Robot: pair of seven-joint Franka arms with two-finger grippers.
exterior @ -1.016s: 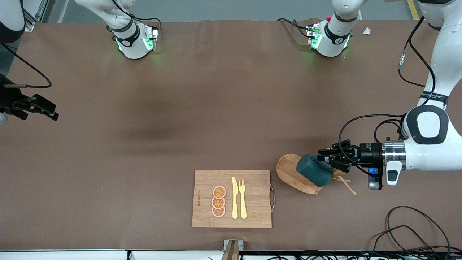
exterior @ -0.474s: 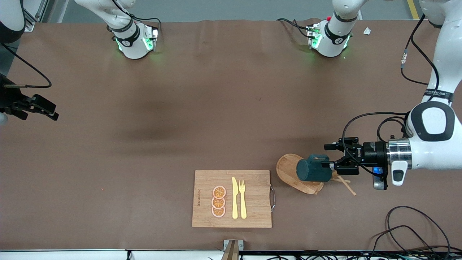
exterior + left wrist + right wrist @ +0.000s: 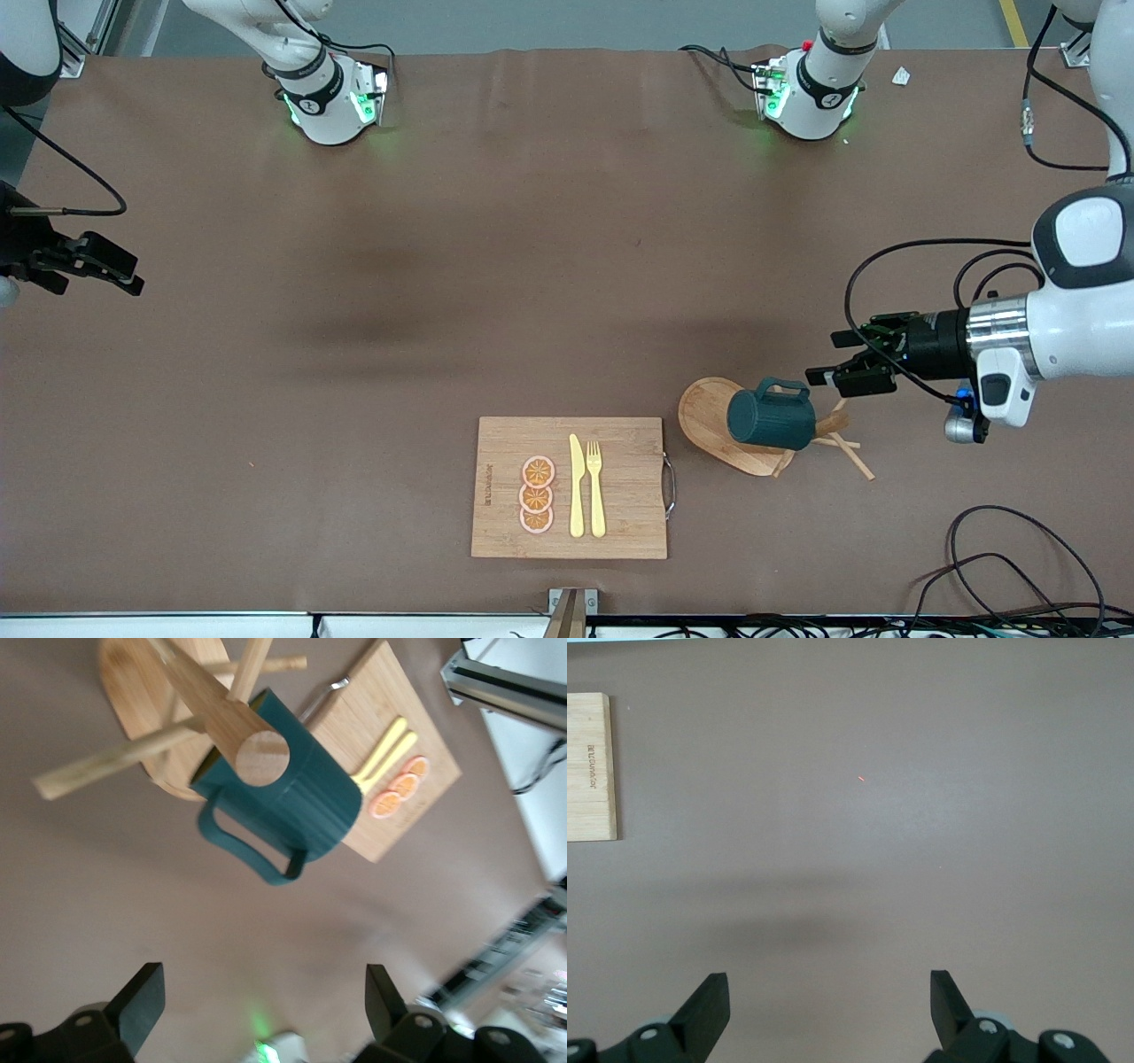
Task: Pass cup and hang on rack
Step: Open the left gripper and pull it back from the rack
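Teal ribbed cup [image 3: 771, 419] with a loop handle already hangs on the light wooden peg rack [image 3: 718, 416], left gripper [image 3: 837, 358] spread empty beside it, right gripper [image 3: 111, 266] waiting spread at the table's edge.

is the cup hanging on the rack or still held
Hanging: the cup sits on the rack, and the open left claw is clear of it.

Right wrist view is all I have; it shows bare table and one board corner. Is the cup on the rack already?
Observer: Yes. The cup hangs on the rack, tipped sideways.
Operator: Does the left gripper hold it?
Observer: No. The left gripper is open and apart from it, fingers empty.
Operator: And my right gripper?
Observer: The right gripper waits open at the right arm's end of the table.
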